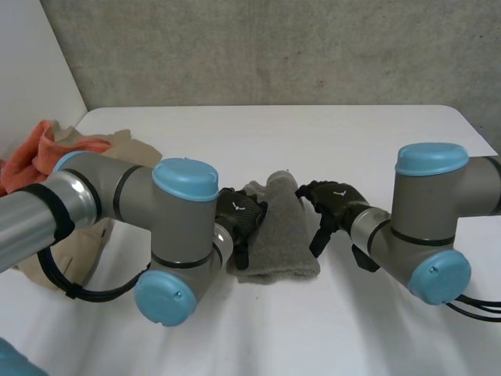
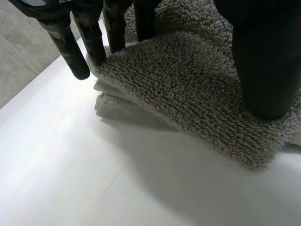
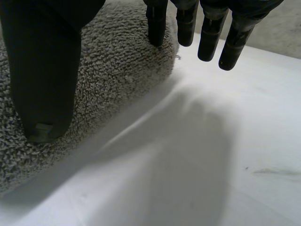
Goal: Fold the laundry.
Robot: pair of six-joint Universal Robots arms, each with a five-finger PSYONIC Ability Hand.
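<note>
Folded grey towel [image 1: 278, 227] mid-table, between left hand [image 1: 241, 213] and right hand [image 1: 333, 200].
Matte white table [image 1: 352, 141], concrete wall [image 1: 274, 47] behind, orange-beige laundry heap [image 1: 47, 153] at left; both hands unclenched, fingers straight at towel's opposite edges.

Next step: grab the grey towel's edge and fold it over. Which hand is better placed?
Left, probably: the left hand has its fingers at the grey towel edge, thumb over the pile. The right hand has most fingers over bare table beside it.
</note>
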